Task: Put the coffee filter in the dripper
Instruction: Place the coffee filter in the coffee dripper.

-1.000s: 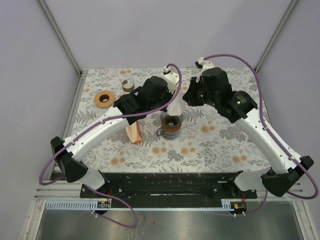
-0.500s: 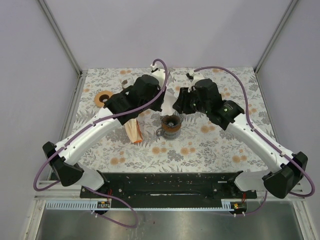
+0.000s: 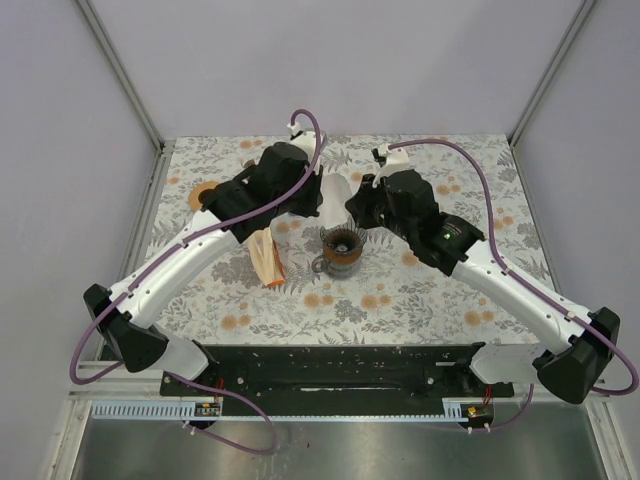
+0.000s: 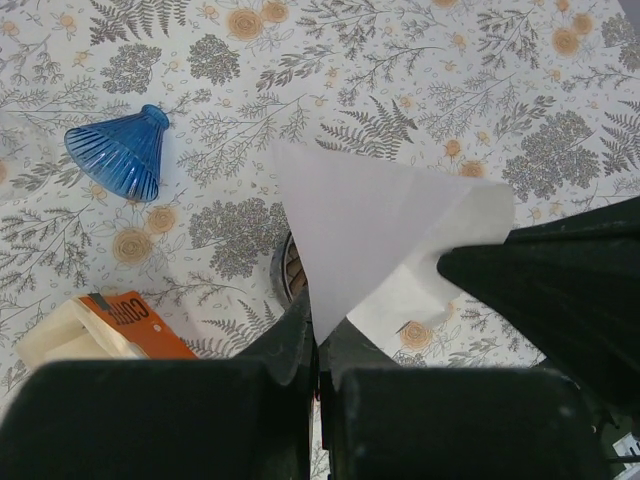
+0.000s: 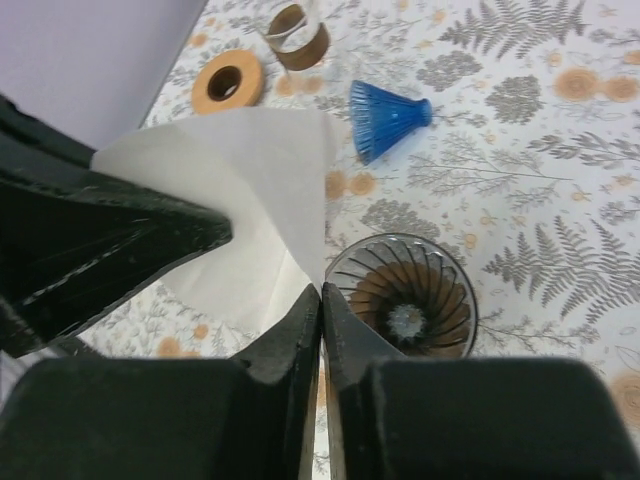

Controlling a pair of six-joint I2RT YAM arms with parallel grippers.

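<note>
The white paper coffee filter [image 3: 333, 192] hangs in the air just behind the dripper [image 3: 342, 248], a clear ribbed glass cone with a handle standing on the floral cloth. My left gripper [image 4: 318, 335] is shut on the filter's [image 4: 370, 215] pointed tip. My right gripper [image 5: 321, 290] is shut on another edge of the filter [image 5: 240, 170], with the dripper's [image 5: 405, 295] open mouth just in front of it. In the top view both grippers meet at the filter, left [image 3: 318, 200] and right [image 3: 352, 205].
A blue ribbed cone [image 5: 388, 118] lies on its side behind the dripper. An orange and white filter pack [image 3: 268, 258] lies left of the dripper. A wooden ring [image 5: 228, 82] and a clear band [image 5: 298, 22] sit at the back left.
Both arms have shifted a little left, keeping the filter just behind the dripper. The right gripper stayed shut on the filter's edge.
</note>
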